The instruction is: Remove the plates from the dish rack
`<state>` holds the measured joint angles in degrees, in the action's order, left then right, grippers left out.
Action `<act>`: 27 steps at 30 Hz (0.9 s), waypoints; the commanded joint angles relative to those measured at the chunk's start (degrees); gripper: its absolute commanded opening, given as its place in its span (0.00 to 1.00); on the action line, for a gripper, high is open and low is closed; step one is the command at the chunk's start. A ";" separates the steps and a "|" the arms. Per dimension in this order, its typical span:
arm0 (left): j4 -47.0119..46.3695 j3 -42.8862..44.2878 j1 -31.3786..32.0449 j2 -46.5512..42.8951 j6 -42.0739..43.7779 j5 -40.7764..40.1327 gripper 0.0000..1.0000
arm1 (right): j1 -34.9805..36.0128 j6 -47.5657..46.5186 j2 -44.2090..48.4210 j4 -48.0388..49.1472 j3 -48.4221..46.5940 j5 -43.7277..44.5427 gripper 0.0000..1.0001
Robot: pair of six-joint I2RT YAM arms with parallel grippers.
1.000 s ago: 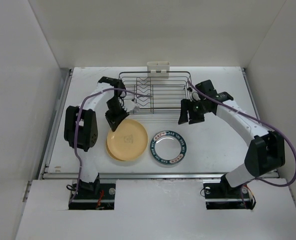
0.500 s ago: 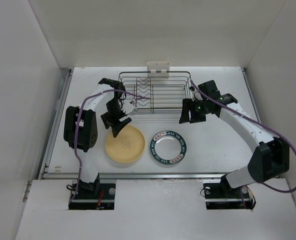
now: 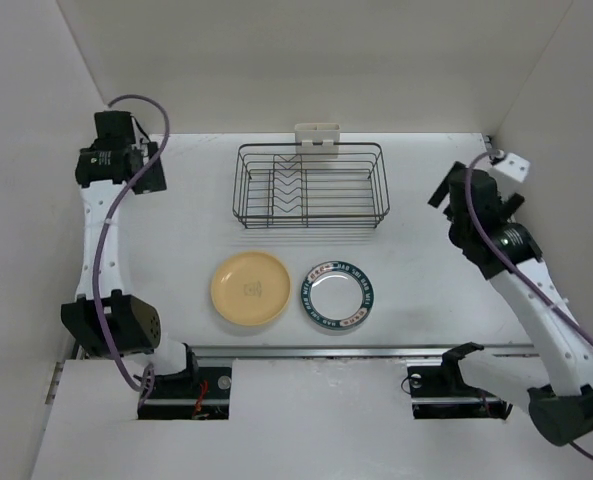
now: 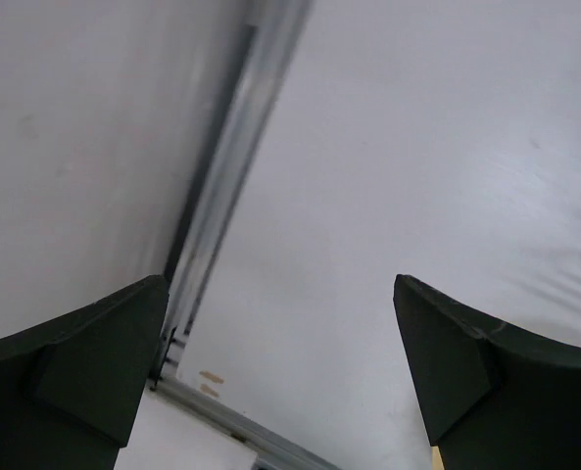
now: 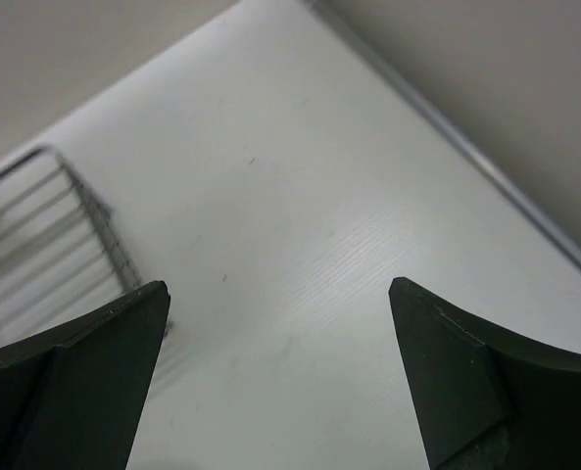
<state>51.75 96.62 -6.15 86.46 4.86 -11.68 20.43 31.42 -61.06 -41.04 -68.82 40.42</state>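
The dish rack [image 3: 310, 186], a dark wire basket, stands at the back centre with no plate showing in it; its corner shows in the right wrist view [image 5: 45, 245]. In front of it a yellow-orange plate [image 3: 251, 288] lies flat on the table. Beside that plate, to the right, lies a white plate with a dark patterned rim [image 3: 340, 295]. My left gripper [image 3: 148, 172] is raised at the far left, open and holding nothing [image 4: 280, 284]. Held over the table's right side, my right gripper [image 3: 446, 190] is also open with nothing in it [image 5: 278, 284].
A small white utensil holder sits on the rack's far side. A metal rail [image 4: 221, 186] runs along the table's left edge under my left gripper. White walls close in the table on the left, back and right.
Both arms have swung away from the rack, the left to the far left, the right to the right side. The left gripper let go of the yellow-orange plate; both grippers opened wide.
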 commanded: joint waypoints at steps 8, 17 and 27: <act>-4.28 -7.31 -5.62 -3.83 -16.73 -25.06 1.00 | -0.12 4.62 10.09 10.98 8.88 35.16 1.00; -4.81 -8.63 -5.62 -4.98 -16.20 -22.51 1.00 | -0.12 5.14 4.46 6.41 4.57 28.58 1.00; -5.34 -11.19 -5.62 -7.26 -15.67 -19.96 1.00 | -0.12 5.67 6.03 6.93 5.62 26.72 1.00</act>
<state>47.37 86.30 -11.68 81.97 -10.41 -32.75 20.27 36.32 -56.62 -34.52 -61.56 67.57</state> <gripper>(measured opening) 0.997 0.999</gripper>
